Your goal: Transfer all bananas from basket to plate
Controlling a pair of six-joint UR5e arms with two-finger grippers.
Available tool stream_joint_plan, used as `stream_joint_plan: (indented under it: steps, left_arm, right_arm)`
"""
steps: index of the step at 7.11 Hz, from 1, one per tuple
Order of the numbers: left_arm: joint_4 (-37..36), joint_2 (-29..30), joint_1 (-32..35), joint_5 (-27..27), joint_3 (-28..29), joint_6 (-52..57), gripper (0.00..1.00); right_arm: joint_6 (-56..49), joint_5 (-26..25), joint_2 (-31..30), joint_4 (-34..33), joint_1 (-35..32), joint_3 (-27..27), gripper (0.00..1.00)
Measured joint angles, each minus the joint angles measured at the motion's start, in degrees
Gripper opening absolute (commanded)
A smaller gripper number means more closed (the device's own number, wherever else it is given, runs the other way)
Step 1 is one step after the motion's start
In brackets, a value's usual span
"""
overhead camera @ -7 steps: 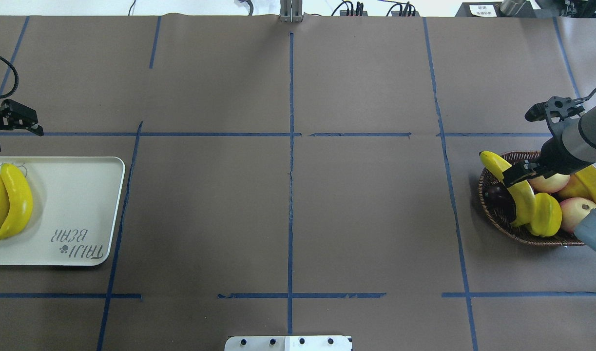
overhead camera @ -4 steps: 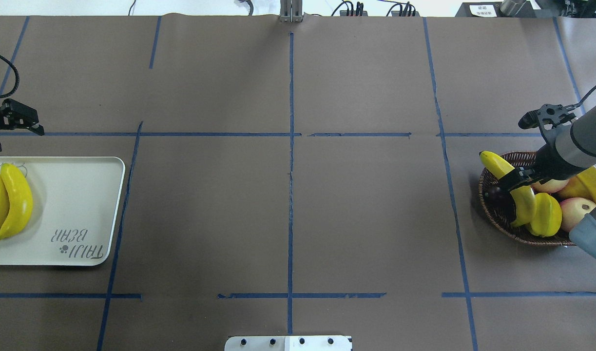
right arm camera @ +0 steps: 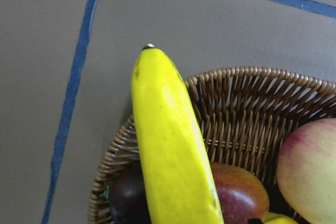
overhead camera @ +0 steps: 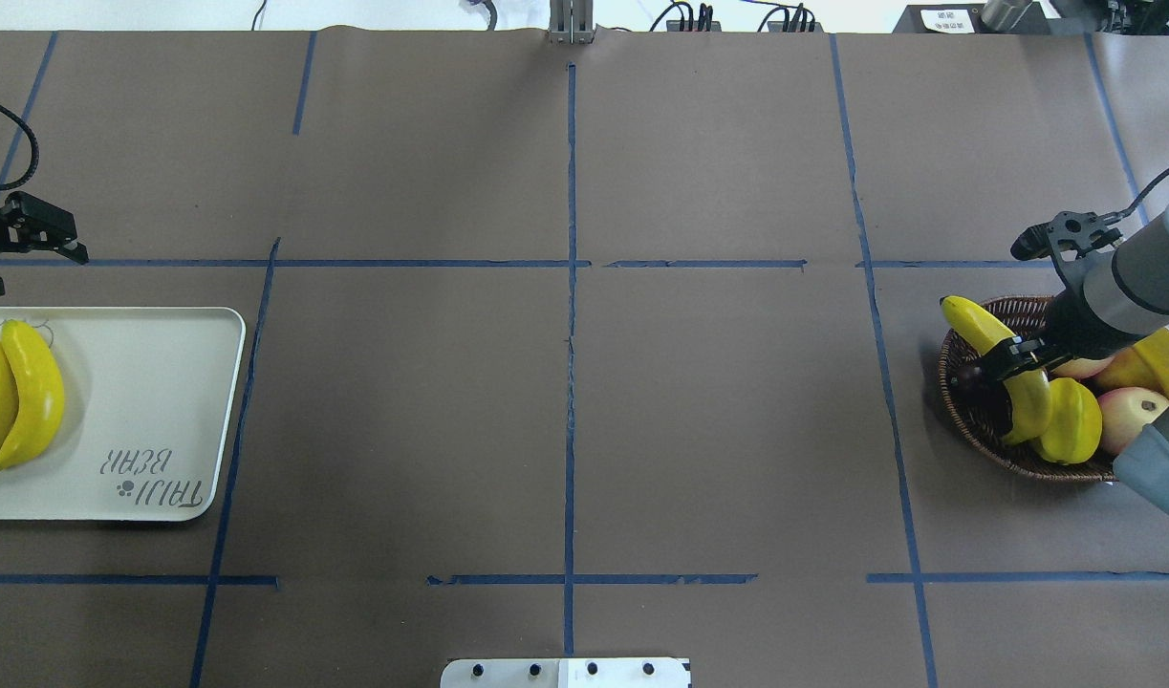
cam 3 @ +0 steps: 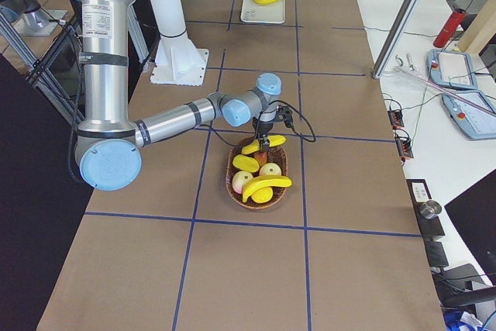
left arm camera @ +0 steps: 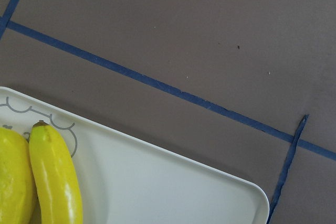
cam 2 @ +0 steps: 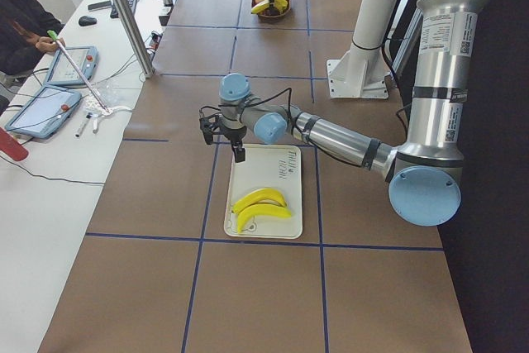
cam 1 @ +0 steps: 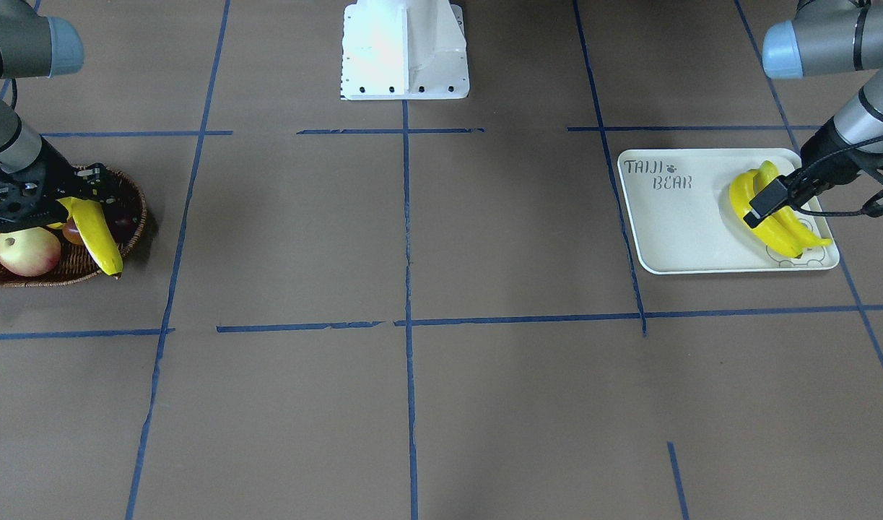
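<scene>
Overhead exterior, tally: two bananas (overhead camera: 20,401) lie side by side on the plate (overhead camera: 154,382) at the left edge of the surface (overhead camera: 565,430). Two more are in the basket (overhead camera: 966,420) at its right edge.
Step in hand: the pick of the third banana (overhead camera: 1014,382), which leans with its tip out over the basket's rim.
Right claw (overhead camera: 1011,355): its jaws stand on either side of that banana's middle. Whether they pinch it, I cannot tell.
Left claw (cam 2: 220,134): it hangs above the plate's end, and it is wide open.
Next move: probably a firm squeeze, then a straight lift clear of the peach (overhead camera: 1134,406) and the starfruit (overhead camera: 1071,420) pressed against it.
Fourth banana (cam 3: 267,184): it lies along the basket's side nearest the surface's right edge.
Surface: brown paper gridded with blue tape.
Room: a side bench with tablets (cam 2: 41,109) and a person's sleeve (cam 2: 21,14).
</scene>
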State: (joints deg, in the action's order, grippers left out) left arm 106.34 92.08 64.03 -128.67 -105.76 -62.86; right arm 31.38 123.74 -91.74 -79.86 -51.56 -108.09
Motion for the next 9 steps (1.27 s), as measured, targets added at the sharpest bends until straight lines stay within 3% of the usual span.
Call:
stream_joint_plan:
  steps: [1, 3, 9]
  left_arm:
    - [0.0, 0.0, 0.0, 0.0, -0.2, -0.1, 1.0]
    - [-0.1, 0.0, 0.1, -0.2, -0.7, -0.1, 1.0]
    - [-0.2, 0.4, 0.0, -0.4, -2.2, -0.2, 1.0]
  right_arm:
    - [0.0, 1.6, -0.1, 0.0, 0.0, 0.0, 0.05]
    - [-0.2, 5.9, -0.7, 0.2, -0.2, -0.6, 0.0]
    - [1.9, 6.9, 2.2, -0.5, -4.7, -9.3, 0.0]
